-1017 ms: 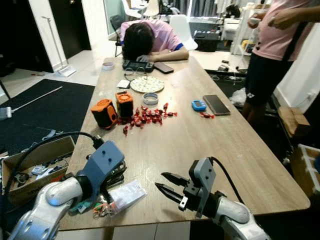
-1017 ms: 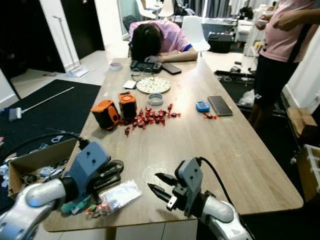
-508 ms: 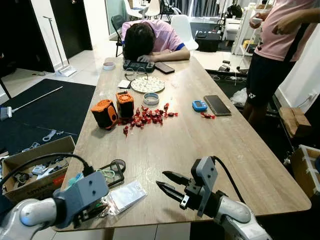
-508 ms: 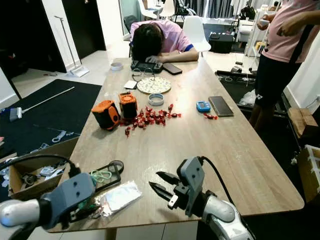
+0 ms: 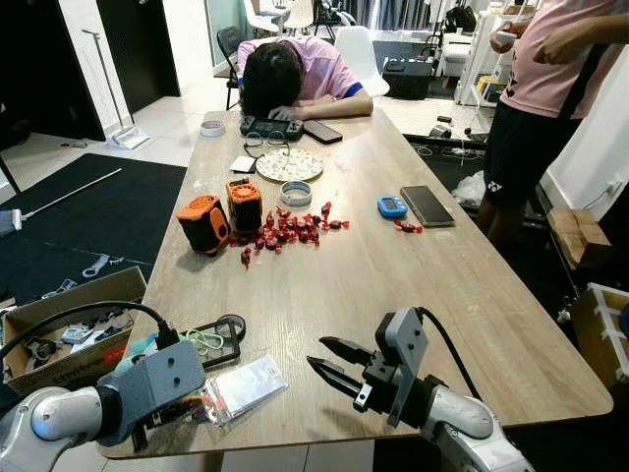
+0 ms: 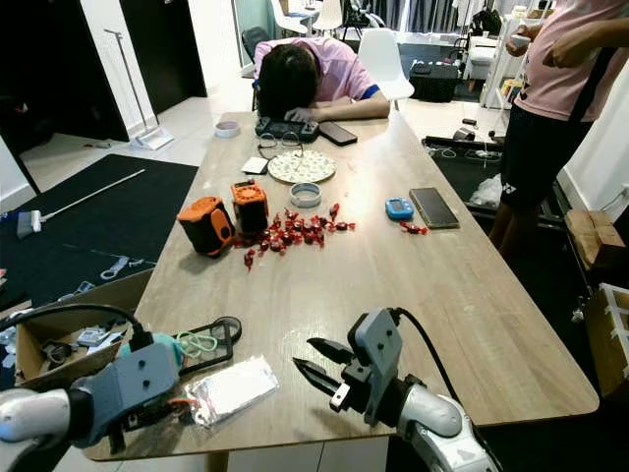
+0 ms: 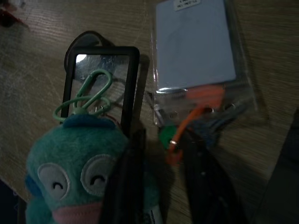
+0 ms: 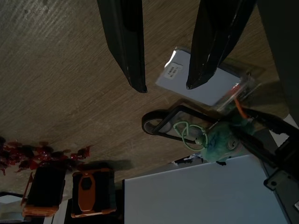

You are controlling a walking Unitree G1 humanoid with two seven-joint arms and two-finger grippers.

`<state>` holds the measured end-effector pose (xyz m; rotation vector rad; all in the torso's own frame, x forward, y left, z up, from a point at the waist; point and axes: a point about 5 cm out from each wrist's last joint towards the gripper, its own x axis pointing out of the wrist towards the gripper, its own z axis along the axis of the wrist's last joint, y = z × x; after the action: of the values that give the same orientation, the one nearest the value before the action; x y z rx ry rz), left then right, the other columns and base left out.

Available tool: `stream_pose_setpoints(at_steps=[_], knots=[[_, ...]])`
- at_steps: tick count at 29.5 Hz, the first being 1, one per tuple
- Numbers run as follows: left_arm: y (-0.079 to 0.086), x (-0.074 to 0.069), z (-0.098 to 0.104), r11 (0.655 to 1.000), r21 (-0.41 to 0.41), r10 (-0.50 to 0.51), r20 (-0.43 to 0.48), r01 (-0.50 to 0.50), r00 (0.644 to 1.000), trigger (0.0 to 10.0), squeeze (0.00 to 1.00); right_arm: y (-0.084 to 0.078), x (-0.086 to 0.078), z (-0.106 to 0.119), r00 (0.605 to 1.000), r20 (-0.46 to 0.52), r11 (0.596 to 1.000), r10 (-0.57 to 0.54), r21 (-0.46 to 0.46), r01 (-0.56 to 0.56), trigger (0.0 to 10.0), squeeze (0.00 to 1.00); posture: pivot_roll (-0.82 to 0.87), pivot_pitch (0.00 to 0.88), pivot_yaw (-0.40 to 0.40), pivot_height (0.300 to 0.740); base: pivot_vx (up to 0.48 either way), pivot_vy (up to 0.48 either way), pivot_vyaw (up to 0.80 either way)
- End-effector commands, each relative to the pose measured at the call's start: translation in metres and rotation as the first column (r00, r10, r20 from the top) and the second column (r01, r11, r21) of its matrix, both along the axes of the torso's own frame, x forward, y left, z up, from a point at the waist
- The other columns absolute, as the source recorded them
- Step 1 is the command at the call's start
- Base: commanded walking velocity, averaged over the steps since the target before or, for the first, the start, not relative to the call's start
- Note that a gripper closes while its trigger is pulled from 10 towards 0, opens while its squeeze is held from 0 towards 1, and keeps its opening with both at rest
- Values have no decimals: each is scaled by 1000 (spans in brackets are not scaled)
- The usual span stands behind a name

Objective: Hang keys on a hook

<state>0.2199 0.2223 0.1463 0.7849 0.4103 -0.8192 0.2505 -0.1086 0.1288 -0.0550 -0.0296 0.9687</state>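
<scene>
At the lower left of the left eye view the left gripper (image 5: 172,408) lies low over the near edge of the wooden worktop (image 5: 373,265), its black fingers (image 7: 133,182) set either side of an orange loop (image 7: 189,123) beside a green tag; the jaws stand narrowly apart around that loop, though I cannot tell whether they actually pinch it; the keys themselves sit in this cluster at the lower left of the frame, the loop running into a clear plastic pouch (image 5: 241,386) holding a pale card, with a teal plush keychain (image 7: 70,179) on a green carabiner (image 5: 203,341) lying over a black-framed mirror (image 7: 100,81), all touching or overlapping one another; the right gripper (image 5: 329,362) hovers above the worktop at lower centre, its jaws wide and holding nothing, pointing toward the pouch; further up the frame are two orange and black tools (image 5: 221,213), a scatter of red wrapped sweets (image 5: 290,228), a phone (image 5: 426,206) and a small blue object (image 5: 390,206); a person (image 5: 290,74) slumps head-down at the far end; another person (image 5: 536,108) stands at the upper right; a cardboard box (image 5: 59,324) sits on the floor at the left.
</scene>
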Motion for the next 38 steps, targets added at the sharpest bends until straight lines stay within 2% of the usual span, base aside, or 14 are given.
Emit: stream_pose_setpoints(at_steps=[1,8,13,14,20,22,25,28,30,31,32,34,35,38], knots=[[0,-3,-3,1000,-11,-13,-22,13,1000,0,0,1,-1,3,1000,2,1000,6,7,-6,10000,0,80,77,12,740,0,0,0],[-12,-3,1,994,-106,-18,-18,16,1000,0,0,1,-1,2,1000,2,1000,9,5,-9,10000,0,81,75,9,740,0,0,0],[-25,1,7,981,-193,-6,10,8,1000,7216,0,1,0,3,1000,4,1000,13,3,-13,10000,0,81,70,5,740,0,0,0],[-28,3,8,978,-209,1,20,3,1000,10000,0,1,1,3,1000,5,1000,14,3,-14,10000,0,80,68,4,740,0,0,0],[-32,14,24,934,-355,80,83,-45,993,10000,0,0,2,4,1000,8,1000,15,-1,-15,10000,0,81,62,2,740,0,0,0],[-35,22,39,874,-482,135,114,-64,984,10000,0,0,2,4,1000,8,1000,15,-3,-15,10000,0,82,60,2,740,0,0,0],[-48,32,80,571,-820,244,127,-36,962,10000,0,2,3,4,1000,10,1000,16,-1,-16,10000,0,83,58,1,740,0,0,0],[-54,32,85,494,-869,247,113,-25,962,10000,0,2,3,4,1000,12,1000,16,0,-16,10000,0,83,56,1,740,0,0,0],[-66,32,85,332,-942,244,30,-54,969,10000,0,2,5,4,1000,15,1000,10,1,-10,10000,0,86,59,1,740,0,0,0],[-66,32,85,332,-942,244,30,-54,969,10000,0,2,5,4,1000,15,1000,10,1,-10,10000,0,86,59,1,740,0,0,0],[-70,35,83,250,-964,258,-28,-95,966,10000,0,2,5,4,1000,16,1000,5,1,-5,10000,0,86,59,1,740,0,0,0],[-79,34,81,215,-970,257,-58,-115,965,10000,0,2,6,4,1000,17,1000,0,4,0,10000,0,84,61,3,740,0,0,0],[-79,34,81,215,-970,257,-58,-115,965,10000,0,2,6,4,1000,17,1000,0,4,0,10000,0,84,61,3,740,0,0,0],[-82,43,79,504,-854,444,132,-126,886,10000,0,2,7,4,999,26,1000,-24,7,24,10000,0,82,64,1,740,0,0,0]])
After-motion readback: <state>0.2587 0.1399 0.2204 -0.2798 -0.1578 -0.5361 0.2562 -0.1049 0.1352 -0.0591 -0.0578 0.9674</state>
